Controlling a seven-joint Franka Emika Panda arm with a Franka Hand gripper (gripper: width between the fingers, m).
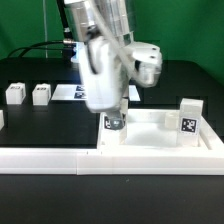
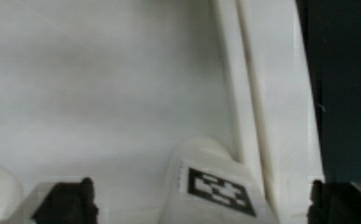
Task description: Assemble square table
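Tabletop (image 1: 150, 140), one: white square tray with a raised rim, flat on the black table (image 1: 40, 125), just behind the long white rail (image 1: 45, 160).

Legs, four: small white tagged blocks.
- corner leg (image 1: 188, 118) stands on the tabletop's far side, toward the exterior view's right;
- near leg (image 1: 113, 124) is at the tabletop's other end, by the rim;
- two spare legs (image 1: 15, 94) (image 1: 41, 94) sit well off the tabletop.

Gripper (image 1: 113, 118), one: fingers (image 2: 70, 200) apart, the near leg between them with a gap on either side.

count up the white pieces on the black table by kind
legs: 4
square tabletop: 1
long low rail: 1
marker board: 1
piece cut off at the exterior view's left edge: 1
total: 8
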